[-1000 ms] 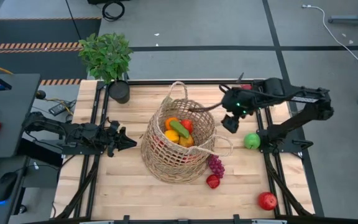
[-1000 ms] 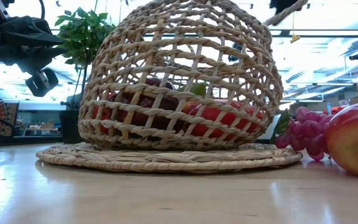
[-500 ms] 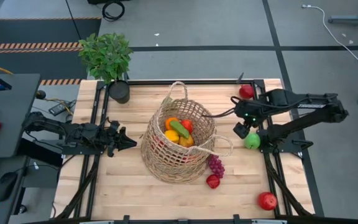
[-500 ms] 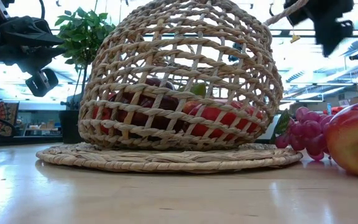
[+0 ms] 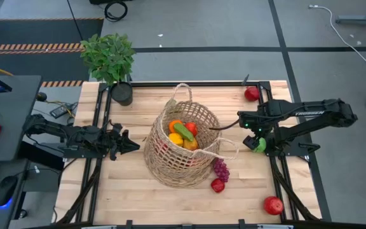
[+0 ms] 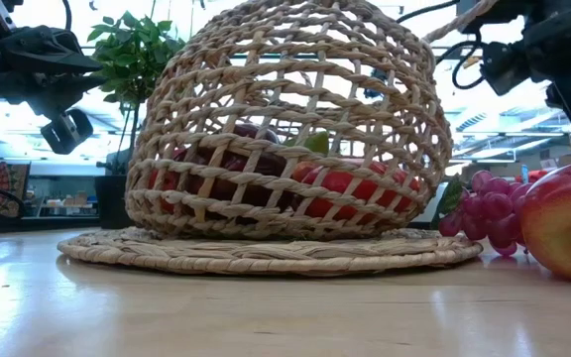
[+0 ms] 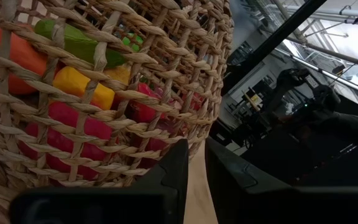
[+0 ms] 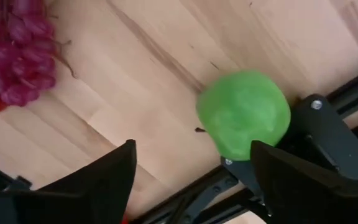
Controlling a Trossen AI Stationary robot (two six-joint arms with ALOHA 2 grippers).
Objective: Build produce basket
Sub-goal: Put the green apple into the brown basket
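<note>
The tan wicker basket (image 5: 182, 147) stands mid-table on its flat woven base (image 6: 266, 250) and holds an orange, a green cucumber (image 5: 183, 131), and yellow and red pieces. A green apple (image 8: 244, 115) lies on the wood by the table's right frame rail. My right gripper (image 5: 253, 135) hangs open just above it, pointing down, with nothing between its fingers (image 8: 107, 180). Purple grapes (image 5: 221, 170) and a small red piece (image 5: 218, 185) lie at the basket's near right. My left gripper (image 5: 124, 144) waits shut and level, left of the basket.
One red apple (image 5: 251, 93) lies at the far right, another (image 5: 273, 205) at the near right corner. A potted plant (image 5: 110, 60) stands at the far left. The black frame rail (image 8: 328, 143) runs right beside the green apple. Bare wood lies along the near edge.
My right gripper has come down and moved toward the table's right and near edges, from beside the basket's far right rim to just over the green apple. It has tipped from slanting to pointing almost straight down. Basket and produce have stayed put.
</note>
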